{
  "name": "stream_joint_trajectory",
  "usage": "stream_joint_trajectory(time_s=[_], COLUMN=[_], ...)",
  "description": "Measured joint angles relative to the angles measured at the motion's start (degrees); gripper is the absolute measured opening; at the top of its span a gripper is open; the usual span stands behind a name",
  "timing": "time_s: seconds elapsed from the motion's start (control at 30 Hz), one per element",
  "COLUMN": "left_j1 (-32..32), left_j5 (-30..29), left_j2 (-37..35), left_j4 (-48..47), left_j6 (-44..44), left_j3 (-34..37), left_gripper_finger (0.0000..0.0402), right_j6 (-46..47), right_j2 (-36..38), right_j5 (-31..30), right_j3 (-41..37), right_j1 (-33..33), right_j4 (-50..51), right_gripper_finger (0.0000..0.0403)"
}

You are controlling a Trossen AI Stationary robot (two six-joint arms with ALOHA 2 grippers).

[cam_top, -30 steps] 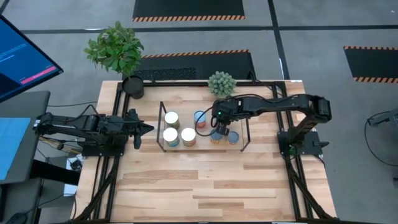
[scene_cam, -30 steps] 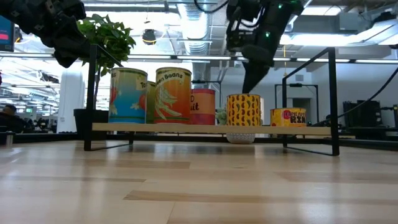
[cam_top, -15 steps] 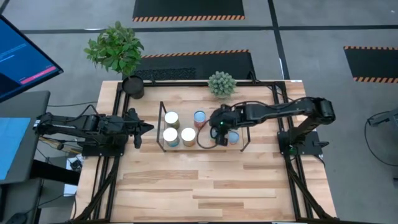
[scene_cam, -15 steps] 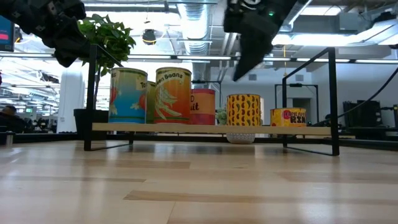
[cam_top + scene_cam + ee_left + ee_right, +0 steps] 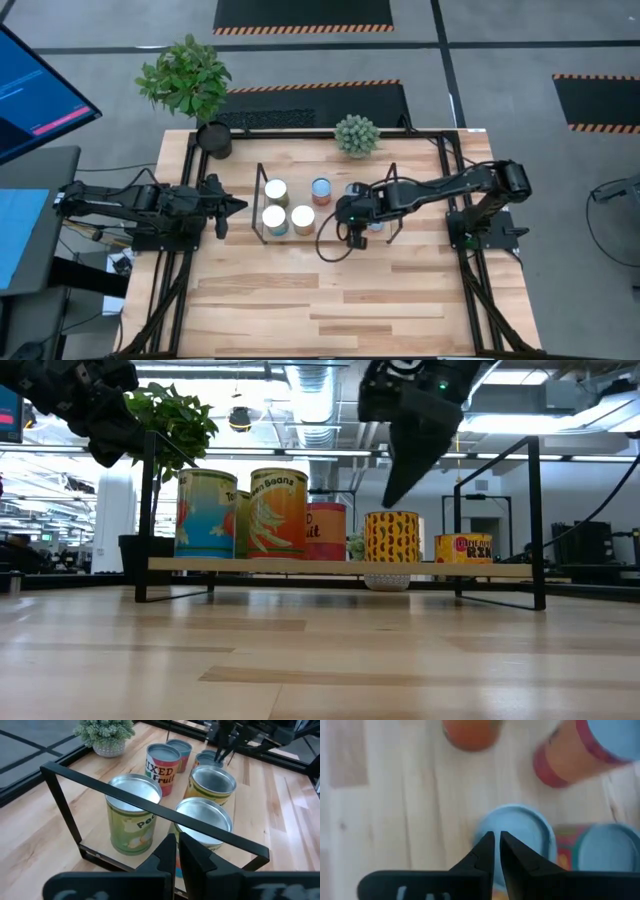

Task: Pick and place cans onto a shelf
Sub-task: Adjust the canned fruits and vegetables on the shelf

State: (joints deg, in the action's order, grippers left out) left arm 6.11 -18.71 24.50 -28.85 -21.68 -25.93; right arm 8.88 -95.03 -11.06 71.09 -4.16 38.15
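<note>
Several cans stand upright on the low wood shelf [image 5: 300, 567] at mid-table: a blue-orange one [image 5: 205, 513], a green-beans one [image 5: 278, 513], a red one [image 5: 325, 530], a yellow-black one [image 5: 391, 537] and a short red one [image 5: 463, 548]. Their round tops [image 5: 276, 192] show from above. My right gripper [image 5: 351, 228] hangs slightly open and empty above the shelf's near side, fingers pointing down over a blue-topped can [image 5: 517, 832]. My left gripper [image 5: 238, 207] waits shut and empty left of the shelf's black wire end frame [image 5: 150, 805].
A dark-potted leafy plant [image 5: 186, 80] stands at the table's far left corner. A small succulent in a white pot [image 5: 356, 135] stands behind the shelf. Bare plank tabletop [image 5: 330, 300] lies between the shelf and the near edge.
My right gripper has moved away from the yellow-black can. It has moved toward the table's near edge, staying above the shelf. The cans stand as before.
</note>
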Motion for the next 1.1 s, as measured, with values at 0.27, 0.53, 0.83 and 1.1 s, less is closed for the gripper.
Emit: stream_joint_trajectory(time_s=[0.27, 0.53, 0.83, 1.1], left_j1=[0.00, 0.00, 0.00, 0.00], left_j5=[0.00, -0.05, -0.10, -0.12], left_j2=[-0.14, -0.12, -0.12, -0.12], left_j4=[-0.04, -0.14, -0.14, -0.14], left_j6=[0.10, 0.10, 0.10, 0.10], left_j3=[0.00, 0.00, 0.00, 0.00], left_gripper_finger=[0.0008, 0.0008, 0.0008, 0.0008], right_j6=[0.17, 1.64, 1.81, 1.79], right_j2=[-0.08, -0.08, -0.11, -0.13], right_j5=[-0.73, -0.80, -0.82, -0.82], right_j3=[0.06, -0.87, -1.12, -1.12], right_j1=[0.61, 0.96, 0.94, 0.94], right_j4=[-0.39, -0.51, -0.20, 0.55], right_gripper_finger=[0.0054, 0.0054, 0.0054, 0.0054])
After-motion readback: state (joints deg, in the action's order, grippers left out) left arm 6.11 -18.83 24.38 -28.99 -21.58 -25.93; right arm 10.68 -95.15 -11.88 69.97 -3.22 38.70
